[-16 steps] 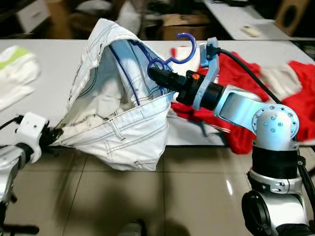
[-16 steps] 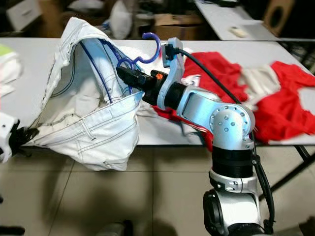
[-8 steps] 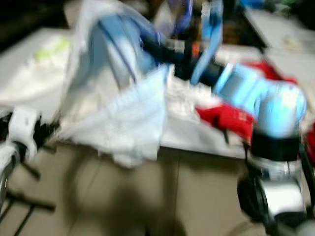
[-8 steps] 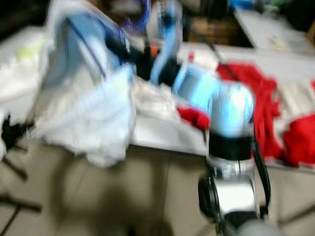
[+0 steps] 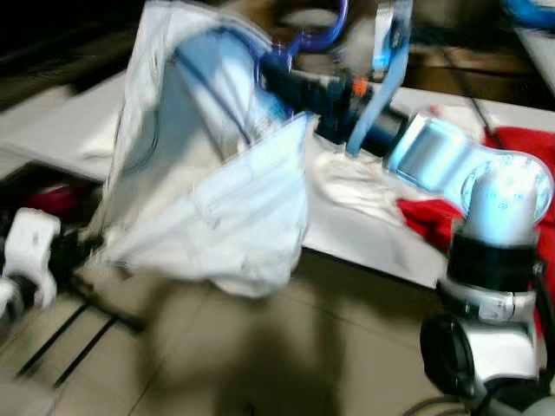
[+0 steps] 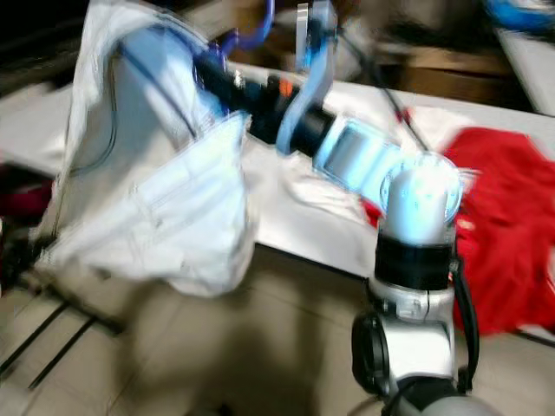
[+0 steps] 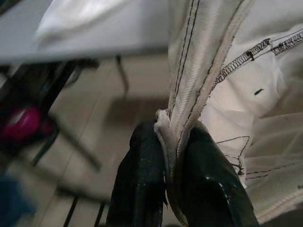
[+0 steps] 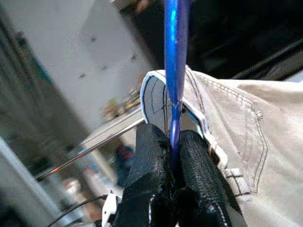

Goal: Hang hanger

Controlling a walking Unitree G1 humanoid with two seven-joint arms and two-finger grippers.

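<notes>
- Right wrist view: right claw [image 8: 171, 165] clenched on blue hanger [image 8: 174, 71], rod pinched between both fingers [image 8: 147, 161].
- Hanger's hook [image 5: 323, 33] raised above worktop [image 5: 364, 234], pale jeans [image 5: 217, 199] draped from it, hanging past worktop's near edge over the floor [image 5: 260, 364].
- Left wrist view: left claw [image 7: 174, 156] clamped on jeans' stitched hem, low, off worktop's left end.
- Red cloth [image 6: 503, 225] on worktop, right of jeans.
- Head views blurred.
</notes>
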